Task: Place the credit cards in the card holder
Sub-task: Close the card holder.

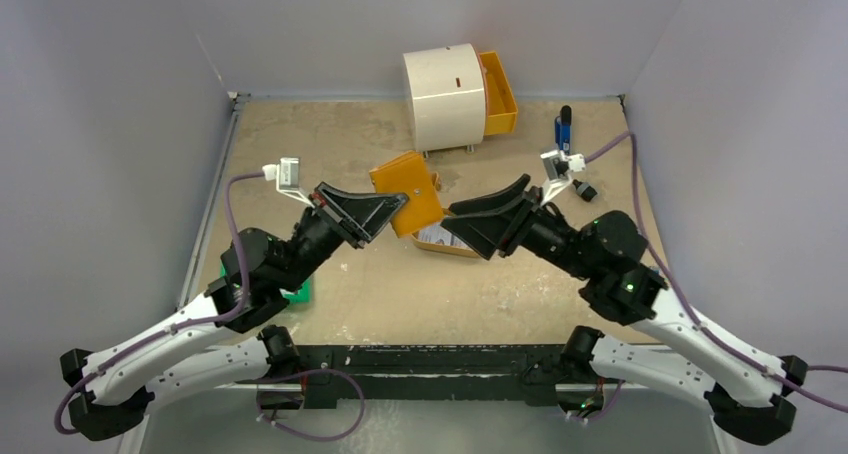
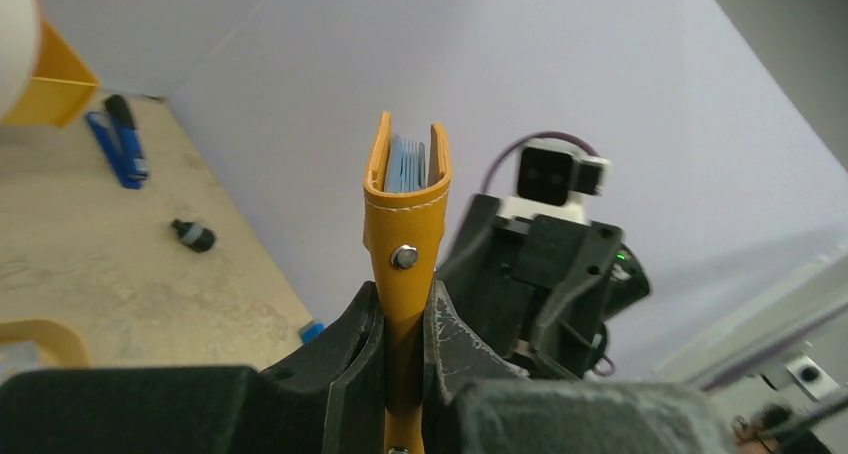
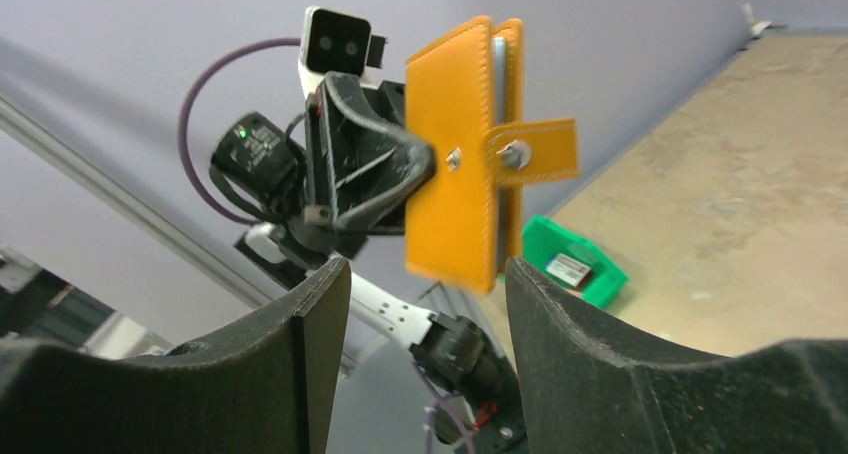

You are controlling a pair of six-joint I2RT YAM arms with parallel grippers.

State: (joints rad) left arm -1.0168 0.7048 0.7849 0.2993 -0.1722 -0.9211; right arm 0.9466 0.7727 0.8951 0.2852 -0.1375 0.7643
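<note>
My left gripper [image 1: 396,209] is shut on the lower edge of the orange card holder [image 1: 405,189] and holds it above the table. In the left wrist view the holder [image 2: 405,234] stands upright between my fingers [image 2: 455,339], with pale blue credit cards' edges [image 2: 405,164] showing inside its open top. My right gripper [image 1: 458,222] is open and empty just right of the holder. In the right wrist view the holder [image 3: 455,174] hangs beyond my open gripper [image 3: 425,274], strap unsnapped. A white printed card-like piece [image 1: 436,236] lies below the holder, partly hidden.
A white round cabinet [image 1: 445,94] with an open orange drawer [image 1: 498,92] stands at the back. A blue tool [image 1: 564,129] and a small black object [image 1: 586,189] lie at the back right. A green bin [image 1: 298,292] sits near the left arm; in the right wrist view the bin [image 3: 600,264] holds a small card.
</note>
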